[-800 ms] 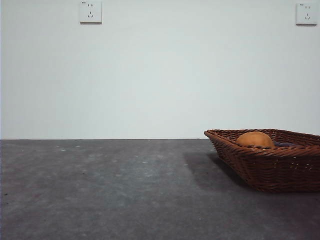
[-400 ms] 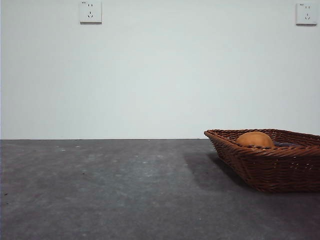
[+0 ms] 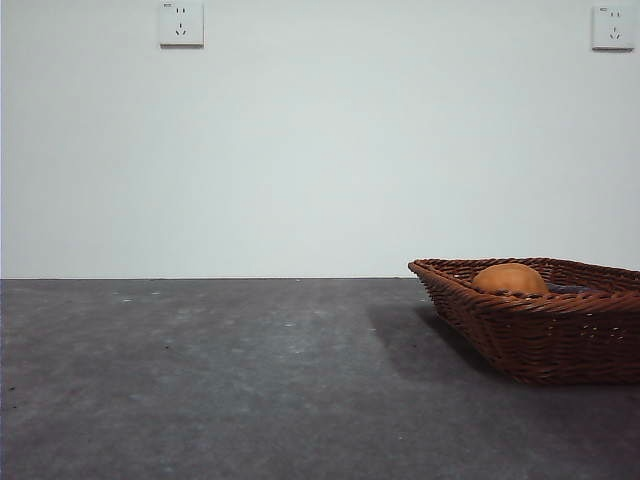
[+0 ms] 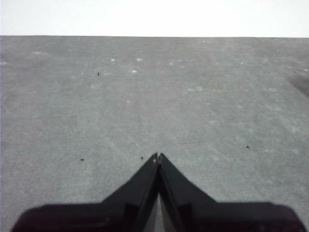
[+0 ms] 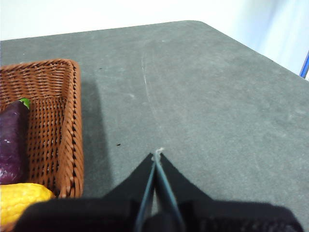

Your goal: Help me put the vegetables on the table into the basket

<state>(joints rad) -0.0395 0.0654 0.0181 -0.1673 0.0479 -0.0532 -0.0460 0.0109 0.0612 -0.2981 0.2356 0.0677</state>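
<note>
The reddish-brown wicker basket (image 3: 540, 320) stands on the dark grey table (image 3: 220, 380) at the right of the front view. A tan-brown potato (image 3: 510, 279) shows above its rim. In the right wrist view the basket (image 5: 53, 121) holds a dark purple vegetable (image 5: 13, 140) and a yellow one (image 5: 21, 199). My right gripper (image 5: 157, 153) is shut and empty, over bare table beside the basket. My left gripper (image 4: 158, 157) is shut and empty above bare table (image 4: 154, 96), away from the basket.
Two wall sockets (image 3: 181, 23) (image 3: 612, 27) sit on the white wall behind the table. The table's rounded far corner (image 5: 193, 23) and edge show in the right wrist view.
</note>
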